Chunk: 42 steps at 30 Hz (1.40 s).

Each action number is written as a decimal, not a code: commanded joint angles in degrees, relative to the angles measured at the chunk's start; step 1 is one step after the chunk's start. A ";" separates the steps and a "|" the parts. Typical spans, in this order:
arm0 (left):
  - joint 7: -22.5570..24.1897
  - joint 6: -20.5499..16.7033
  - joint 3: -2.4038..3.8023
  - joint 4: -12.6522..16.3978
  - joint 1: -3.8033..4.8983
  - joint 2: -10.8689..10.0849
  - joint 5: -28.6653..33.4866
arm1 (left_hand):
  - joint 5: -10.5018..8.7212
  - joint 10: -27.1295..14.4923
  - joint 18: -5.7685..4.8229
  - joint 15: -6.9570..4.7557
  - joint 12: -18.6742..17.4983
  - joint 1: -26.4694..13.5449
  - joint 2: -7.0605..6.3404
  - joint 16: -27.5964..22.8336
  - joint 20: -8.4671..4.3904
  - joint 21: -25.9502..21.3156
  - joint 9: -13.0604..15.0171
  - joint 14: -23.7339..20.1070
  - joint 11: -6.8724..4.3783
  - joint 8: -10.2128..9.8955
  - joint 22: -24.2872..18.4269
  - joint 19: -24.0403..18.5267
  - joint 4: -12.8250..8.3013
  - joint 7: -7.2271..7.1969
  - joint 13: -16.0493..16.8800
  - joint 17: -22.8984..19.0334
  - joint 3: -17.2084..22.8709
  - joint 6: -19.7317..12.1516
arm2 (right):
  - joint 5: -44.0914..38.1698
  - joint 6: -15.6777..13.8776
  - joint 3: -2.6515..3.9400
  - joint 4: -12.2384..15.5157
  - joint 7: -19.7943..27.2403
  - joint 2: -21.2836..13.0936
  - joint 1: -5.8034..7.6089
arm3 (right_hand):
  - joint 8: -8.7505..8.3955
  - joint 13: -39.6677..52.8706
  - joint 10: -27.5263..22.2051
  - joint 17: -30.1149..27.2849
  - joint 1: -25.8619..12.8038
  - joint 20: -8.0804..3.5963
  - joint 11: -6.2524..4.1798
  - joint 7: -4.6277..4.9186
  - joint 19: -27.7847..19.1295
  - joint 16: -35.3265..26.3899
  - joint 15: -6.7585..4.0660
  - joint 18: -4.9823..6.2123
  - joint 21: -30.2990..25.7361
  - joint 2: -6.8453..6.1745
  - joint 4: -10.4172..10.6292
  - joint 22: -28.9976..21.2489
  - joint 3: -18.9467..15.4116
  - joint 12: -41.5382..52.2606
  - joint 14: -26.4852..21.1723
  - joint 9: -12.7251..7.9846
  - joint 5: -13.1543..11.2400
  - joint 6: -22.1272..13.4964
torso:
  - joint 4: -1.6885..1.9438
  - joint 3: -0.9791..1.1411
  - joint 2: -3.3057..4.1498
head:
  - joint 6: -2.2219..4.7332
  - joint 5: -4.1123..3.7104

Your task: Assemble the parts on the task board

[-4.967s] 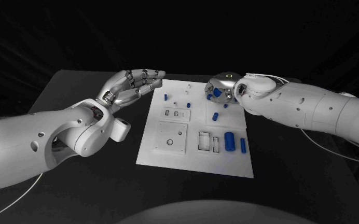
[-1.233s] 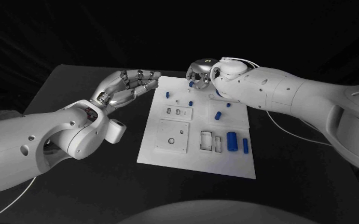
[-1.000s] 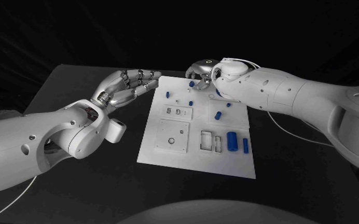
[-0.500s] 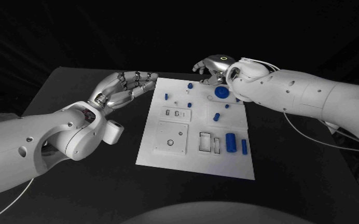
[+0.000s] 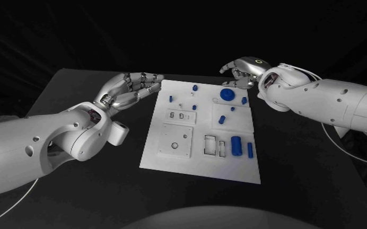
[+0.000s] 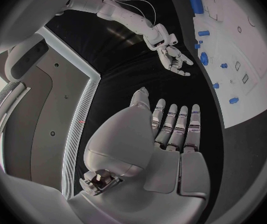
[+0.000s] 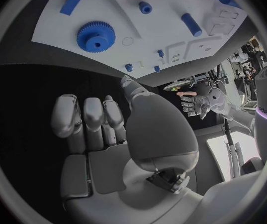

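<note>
The task board (image 5: 200, 133) lies in the middle of the black surface (image 5: 84, 112), and the job looks only partly done. A blue gear (image 5: 227, 94) sits flat on the board near its far right corner, and it seems not to be in its place yet. Several small blue pegs (image 5: 194, 87) stand toward the far edge of the board, while a short blue cylinder (image 5: 220, 119) lies on its side in the middle. A larger blue cylinder (image 5: 235, 145) and a thin blue bar (image 5: 249, 150) lie near the right edge, beside empty rectangular slots (image 5: 209, 143). So I think these loose pieces must still go into their holes. The right hand (image 5: 243, 70) hovers above the far right corner, just beyond the gear, with its fingers loosely curved and holding nothing. The left hand (image 5: 133, 88) waits off the board's far left edge, fingers apart and also empty.
</note>
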 commanded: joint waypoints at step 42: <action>-0.24 2.00 -0.02 -0.69 -0.16 0.63 -0.21 | 0.26 -0.17 -0.09 0.20 0.49 0.76 0.07 0.97 -0.02 0.40 -0.06 0.99 0.32 0.37 -0.03 0.55 0.05 0.98 -0.08 0.16 0.51 0.37 | -4.81 8.92 -0.05 -5.89 -6.26 2.91 -3.82 | 4.84 15.57 20.04 27.44 -1.97 -0.99 -0.77 1.34 17.52 16.05 -1.02 -5.24 16.69 -0.59 1.66 15.18 -2.98 13.06 18.74 9.86 10.03 1.62 | 0.01 -0.03 0.04 | -0.65 -0.16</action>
